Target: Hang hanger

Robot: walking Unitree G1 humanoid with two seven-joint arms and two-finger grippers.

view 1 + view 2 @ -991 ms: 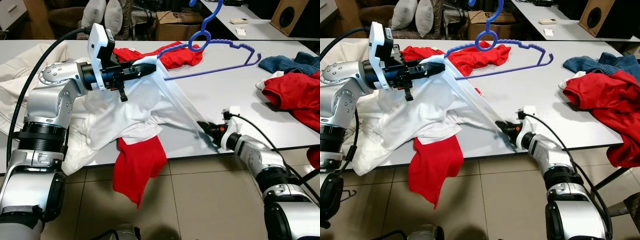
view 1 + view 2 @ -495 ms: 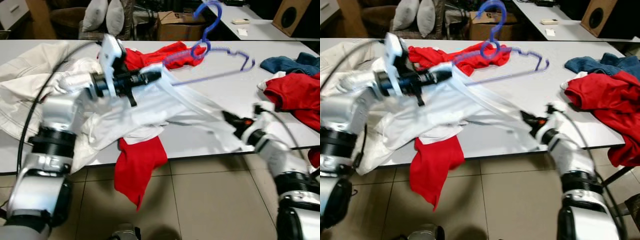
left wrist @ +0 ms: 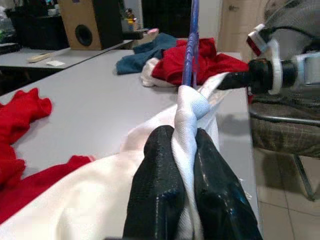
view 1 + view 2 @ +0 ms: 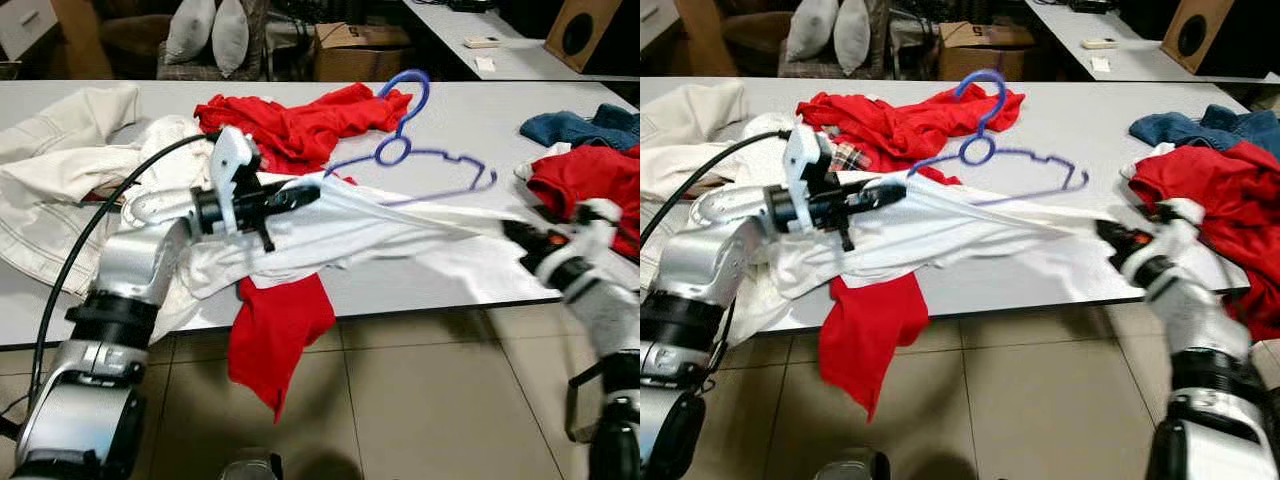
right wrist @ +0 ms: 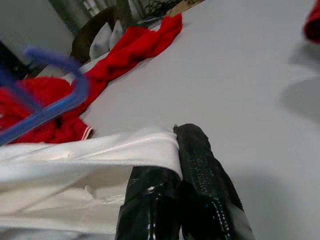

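Grippers (image 4: 305, 192) (image 4: 512, 230), both clamping the white shirt (image 4: 400, 220), have stretched it flatter than before.

A white garment (image 4: 380, 225) is stretched low over the grey table (image 4: 150, 300) between the left gripper (image 4: 300, 193), which pinches one end, and the right gripper (image 4: 512, 232), which pinches the other near the table's front edge. A blue hanger (image 4: 420, 160) sticks up from the taut cloth at the left gripper, its hook toward a red shirt (image 4: 300, 120). Another red cloth (image 4: 275, 330) hangs over the table's front edge, with cream fabric (image 4: 60, 170) on the left.
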